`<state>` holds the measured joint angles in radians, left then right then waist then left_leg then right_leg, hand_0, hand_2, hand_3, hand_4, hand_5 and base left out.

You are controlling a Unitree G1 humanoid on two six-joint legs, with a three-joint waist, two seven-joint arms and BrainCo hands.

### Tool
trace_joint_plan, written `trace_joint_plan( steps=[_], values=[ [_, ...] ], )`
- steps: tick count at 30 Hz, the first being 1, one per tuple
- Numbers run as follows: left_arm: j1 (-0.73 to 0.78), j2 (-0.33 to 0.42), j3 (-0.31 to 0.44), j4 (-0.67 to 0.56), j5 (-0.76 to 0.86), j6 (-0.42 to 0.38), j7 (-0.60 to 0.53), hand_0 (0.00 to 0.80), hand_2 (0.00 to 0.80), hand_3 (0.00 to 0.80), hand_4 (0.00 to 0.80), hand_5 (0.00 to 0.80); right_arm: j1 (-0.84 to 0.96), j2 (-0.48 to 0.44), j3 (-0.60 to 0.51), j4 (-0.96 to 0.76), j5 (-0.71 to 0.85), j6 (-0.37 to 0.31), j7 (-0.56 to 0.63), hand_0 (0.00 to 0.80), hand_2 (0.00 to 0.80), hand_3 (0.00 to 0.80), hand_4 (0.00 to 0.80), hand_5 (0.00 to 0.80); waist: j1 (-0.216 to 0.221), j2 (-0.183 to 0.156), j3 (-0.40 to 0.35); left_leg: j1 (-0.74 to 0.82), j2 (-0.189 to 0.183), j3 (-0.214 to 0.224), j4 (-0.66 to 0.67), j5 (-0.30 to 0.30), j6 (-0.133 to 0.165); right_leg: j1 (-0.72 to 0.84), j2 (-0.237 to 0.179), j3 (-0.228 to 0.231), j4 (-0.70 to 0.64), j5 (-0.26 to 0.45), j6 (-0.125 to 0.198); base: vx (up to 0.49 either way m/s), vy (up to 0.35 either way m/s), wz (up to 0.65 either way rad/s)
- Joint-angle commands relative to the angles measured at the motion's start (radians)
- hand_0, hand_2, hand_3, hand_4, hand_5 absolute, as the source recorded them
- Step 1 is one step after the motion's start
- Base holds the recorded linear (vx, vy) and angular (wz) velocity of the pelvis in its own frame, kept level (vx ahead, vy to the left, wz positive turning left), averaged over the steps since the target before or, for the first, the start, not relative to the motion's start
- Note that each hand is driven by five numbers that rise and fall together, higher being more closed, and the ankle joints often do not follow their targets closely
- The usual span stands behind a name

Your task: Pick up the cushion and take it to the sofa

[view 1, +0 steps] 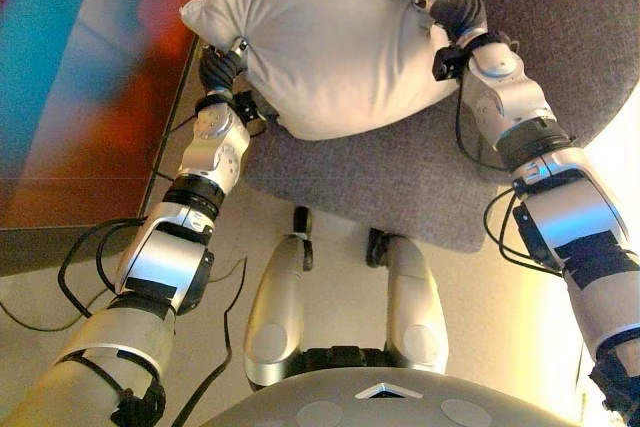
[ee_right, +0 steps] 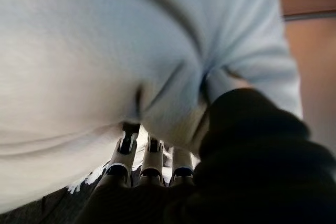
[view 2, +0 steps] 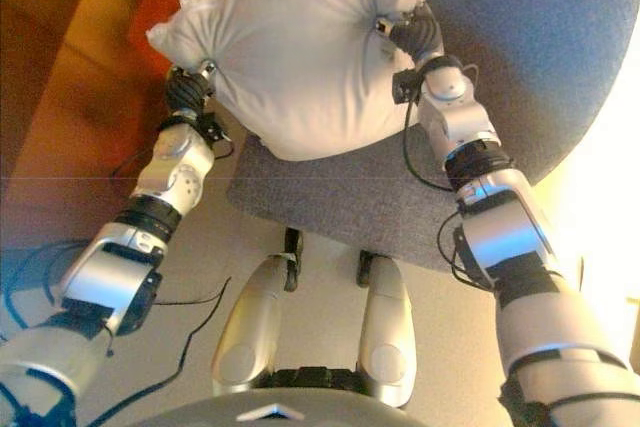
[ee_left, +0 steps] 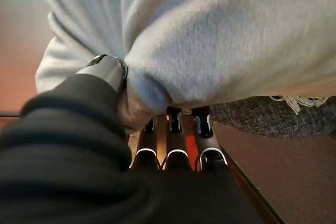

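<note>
A plump white cushion (view 1: 330,37) is held between my two hands above a grey upholstered seat (view 1: 420,177). My left hand (view 1: 222,65) grips its left side; in the left wrist view the fingers (ee_left: 170,140) go under the cushion (ee_left: 220,40) and the thumb pinches the cloth. My right hand (view 1: 458,9) grips its right side; in the right wrist view the fingers (ee_right: 149,156) curl into the cushion (ee_right: 79,66) from below. The cushion bulges and creases where both hands press in. It also shows in the right eye view (view 2: 300,47).
The grey seat's cloth (ee_left: 294,100) shows under the fringe-edged cushion. A dark wooden piece of furniture (view 1: 90,87) with a reddish top stands to the left. Pale floor (view 1: 330,247) lies below the seat's front edge.
</note>
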<state>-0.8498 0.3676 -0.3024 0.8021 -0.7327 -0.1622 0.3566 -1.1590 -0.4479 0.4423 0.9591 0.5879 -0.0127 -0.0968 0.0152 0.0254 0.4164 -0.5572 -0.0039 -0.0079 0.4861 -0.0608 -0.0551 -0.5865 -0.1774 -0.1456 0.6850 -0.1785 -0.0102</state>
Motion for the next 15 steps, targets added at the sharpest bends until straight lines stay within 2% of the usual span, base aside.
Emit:
trace_joint_plan(
  steps=[1,8,9,10,15],
  values=[
    [-0.081,0.002,-0.015,0.031,-0.021,-0.031,0.012,0.0,0.0,0.0,0.0,0.0,-0.066,0.043,0.032,0.025,-0.013,-0.014,-0.067,0.0,0.0,0.0,0.0,0.0,0.047,0.014,-0.017,-0.014,-0.001,0.002,0.119,-0.068,-0.011,0.043,-0.001,0.008,-0.01,-0.01,0.027,0.028,0.013,-0.08],
    [-0.09,0.024,-0.007,0.047,-0.011,-0.027,0.058,0.0,0.0,0.0,0.0,0.0,-0.038,0.024,-0.005,0.018,-0.022,-0.014,-0.156,0.0,0.0,0.0,0.0,0.0,0.04,0.009,-0.014,0.002,0.003,0.002,0.114,-0.072,-0.013,0.057,-0.002,0.011,-0.021,-0.007,0.033,0.03,-0.008,0.0],
    [-0.085,0.03,-0.006,0.046,-0.013,-0.029,0.061,0.0,0.0,0.0,0.0,0.0,-0.029,0.012,-0.01,0.014,-0.023,-0.015,-0.172,0.0,0.0,0.0,0.0,0.0,0.039,0.009,-0.015,0.006,0.004,0.001,0.11,-0.072,-0.014,0.06,-0.003,0.011,-0.026,-0.006,0.034,-0.059,-0.005,0.14],
    [-0.079,0.038,-0.002,0.043,-0.022,-0.033,0.059,0.0,0.0,0.0,0.0,0.0,-0.02,-0.002,-0.018,0.009,-0.021,-0.023,-0.188,0.0,0.0,0.0,0.0,0.0,0.037,0.008,-0.015,0.003,0.004,0.004,0.093,-0.041,-0.009,0.057,-0.005,0.005,-0.046,0.023,0.028,-0.051,-0.009,0.18],
    [-0.026,0.094,0.038,0.03,-0.042,-0.055,0.051,0.0,0.0,0.0,0.0,0.0,0.046,-0.067,-0.066,-0.032,-0.016,-0.032,-0.226,0.0,0.0,0.0,0.0,0.0,0.035,-0.002,-0.026,0.05,0.009,0.003,0.057,-0.039,-0.01,0.104,-0.004,0.003,-0.09,0.027,0.032,0.045,-0.028,0.18]
  ],
)
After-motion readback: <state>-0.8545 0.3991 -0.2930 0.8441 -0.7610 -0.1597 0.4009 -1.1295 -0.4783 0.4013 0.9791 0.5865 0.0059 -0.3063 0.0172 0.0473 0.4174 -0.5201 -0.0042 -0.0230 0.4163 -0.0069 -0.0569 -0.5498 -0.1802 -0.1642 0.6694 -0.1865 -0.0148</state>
